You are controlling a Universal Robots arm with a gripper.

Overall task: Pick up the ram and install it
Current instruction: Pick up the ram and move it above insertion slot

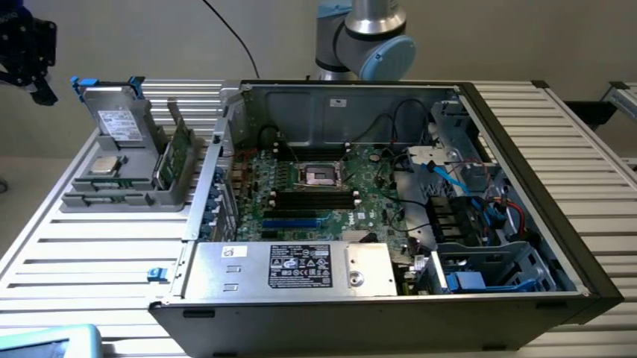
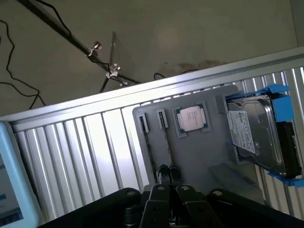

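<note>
The ram [image 1: 177, 153] is a thin green stick standing on edge in a grey holder [image 1: 110, 198] on the exterior view's left, beside the open computer case [image 1: 398, 201]. In the wrist view the ram [image 2: 166, 149] shows edge-on as a thin line in the holder [image 2: 199, 156]. My gripper [image 1: 28, 56] hangs dark at the exterior view's far upper left, high above the table and well away from the ram. Seen from the wrist, the gripper [image 2: 169, 183] has its fingers together with nothing between them. Dark memory slots [image 1: 313, 198] lie on the motherboard below the processor socket.
The holder also carries a square silver processor [image 1: 103, 165] [image 2: 191, 118] and a grey drive in a blue bracket [image 1: 119, 119] [image 2: 259, 135]. Inside the case sit a power supply [image 1: 289, 267], cables and a drive cage [image 1: 488, 272]. The slatted table [image 1: 89, 253] extends around the case.
</note>
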